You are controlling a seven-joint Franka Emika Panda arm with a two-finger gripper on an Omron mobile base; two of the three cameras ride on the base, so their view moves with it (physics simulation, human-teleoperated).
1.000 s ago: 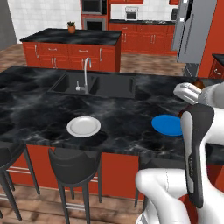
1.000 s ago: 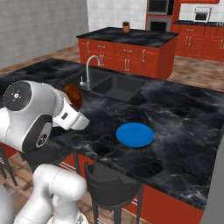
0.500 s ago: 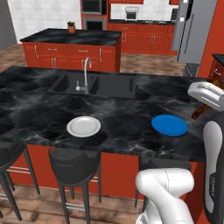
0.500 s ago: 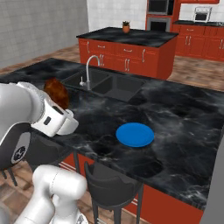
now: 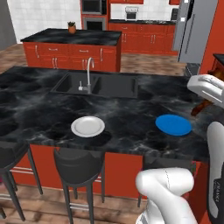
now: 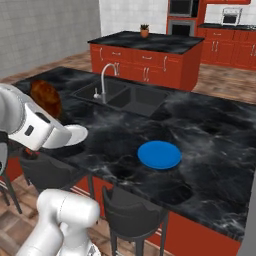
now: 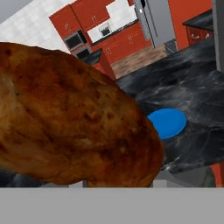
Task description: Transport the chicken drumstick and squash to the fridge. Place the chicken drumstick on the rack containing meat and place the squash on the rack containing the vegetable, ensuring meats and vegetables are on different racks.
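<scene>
**Operator:** What does my arm [image 5: 166, 191] look like from the left base view?

**Spotter:** You've got glossy white shells, every one of them rounded. At five o'clock there's a fat, bent segment shaped like an elbow pipe. At four o'clock a tall straight link runs up the picture's edge, with small grey lettering [image 5: 217, 193] down its side, too small for you to read. At two o'clock another smooth white link curves over.

**Operator:** And from the right base view?

**Spotter:** It's the same white casing. At seven o'clock you have a smooth barrel-shaped segment. At nine o'clock there's a bulkier link with a small dark mark [image 6: 30, 131] on its face and a dark joint just beneath.
</scene>
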